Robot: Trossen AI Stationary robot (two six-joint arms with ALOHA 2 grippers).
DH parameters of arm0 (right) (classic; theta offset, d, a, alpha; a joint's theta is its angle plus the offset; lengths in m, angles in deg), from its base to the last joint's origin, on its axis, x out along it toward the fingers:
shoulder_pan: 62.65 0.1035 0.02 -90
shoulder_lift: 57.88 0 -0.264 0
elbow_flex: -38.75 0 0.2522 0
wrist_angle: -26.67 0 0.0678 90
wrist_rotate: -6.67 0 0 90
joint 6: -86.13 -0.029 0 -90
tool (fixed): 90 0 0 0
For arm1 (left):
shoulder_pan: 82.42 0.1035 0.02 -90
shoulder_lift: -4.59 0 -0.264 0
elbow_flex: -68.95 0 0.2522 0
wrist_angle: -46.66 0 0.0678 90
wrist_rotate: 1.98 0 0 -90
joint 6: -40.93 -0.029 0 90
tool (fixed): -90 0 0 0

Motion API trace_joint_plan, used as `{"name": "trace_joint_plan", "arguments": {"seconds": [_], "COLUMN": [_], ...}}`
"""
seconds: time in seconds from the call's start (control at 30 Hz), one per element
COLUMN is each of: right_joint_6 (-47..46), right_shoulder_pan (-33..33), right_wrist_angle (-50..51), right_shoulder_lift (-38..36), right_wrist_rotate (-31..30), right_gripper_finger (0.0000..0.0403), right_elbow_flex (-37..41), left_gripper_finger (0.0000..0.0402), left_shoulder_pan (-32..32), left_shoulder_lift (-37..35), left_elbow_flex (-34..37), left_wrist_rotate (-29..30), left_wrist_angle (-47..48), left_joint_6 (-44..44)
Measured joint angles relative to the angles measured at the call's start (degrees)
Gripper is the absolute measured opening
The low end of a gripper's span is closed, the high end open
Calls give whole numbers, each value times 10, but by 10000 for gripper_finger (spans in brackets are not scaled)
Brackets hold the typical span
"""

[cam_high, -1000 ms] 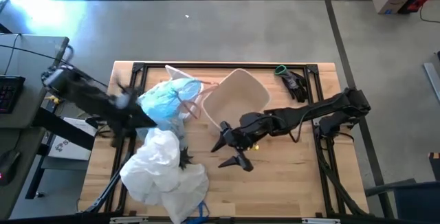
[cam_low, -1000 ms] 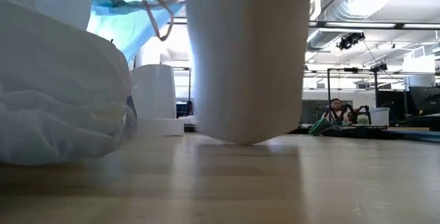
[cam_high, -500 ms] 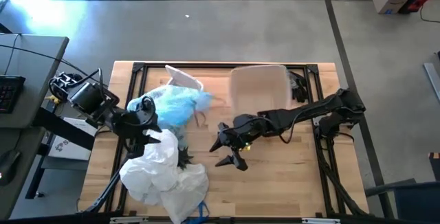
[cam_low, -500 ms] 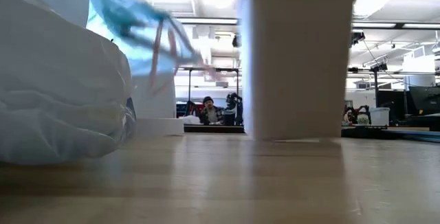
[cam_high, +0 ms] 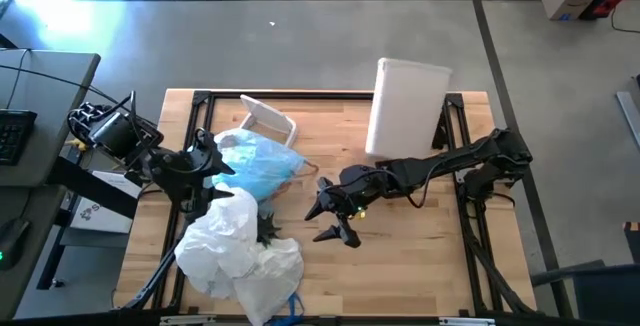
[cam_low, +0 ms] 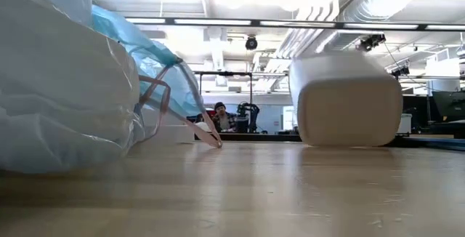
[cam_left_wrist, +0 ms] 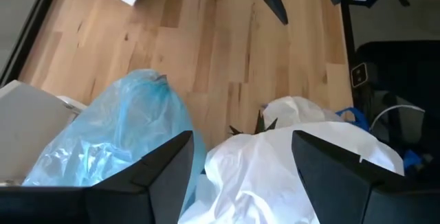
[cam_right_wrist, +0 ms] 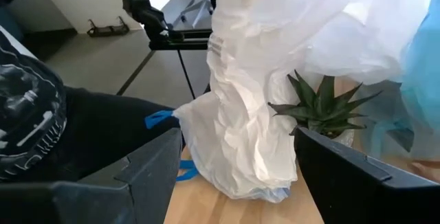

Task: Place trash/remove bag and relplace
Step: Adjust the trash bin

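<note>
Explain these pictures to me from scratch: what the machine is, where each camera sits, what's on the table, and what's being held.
Two dark robot arms work at a wooden table. One picture looks straight down from above, one looks level across the tabletop, and one camera rides on each arm's wrist.

From above, the left pincer is open beside a full blue bag lying on the table; its wrist view shows the white bag between its open fingers, not gripped. The right pincer is open mid-table and holds nothing.

A white bin lies on its side at the far edge. A white bag is heaped at the near left, with a small spiky plant beside it. A white lid lies behind the blue bag. In the level view, a person sits far behind the table.
</note>
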Motion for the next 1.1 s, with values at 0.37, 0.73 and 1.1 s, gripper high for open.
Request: {"name": "trace_joint_plan", "arguments": {"seconds": [0.37, 0.73, 1.1], "right_joint_6": [0, -2, -7], "right_shoulder_pan": [0, 0, 0], "right_wrist_angle": [2, 4, 43], "right_shoulder_lift": [0, -1, -1], "right_wrist_rotate": [-2, -2, -135], "right_gripper_finger": [270, 270, 270], "right_elbow_flex": [0, 0, -1], "left_gripper_finger": [232, 232, 232], "left_shoulder_pan": [0, 0, 0], "left_shoulder_lift": [0, 0, 14], "left_elbow_flex": [0, 0, 0], "left_wrist_rotate": [0, -1, -15], "left_wrist_angle": [0, 0, -9], "left_joint_6": [-7, -5, -20]}}
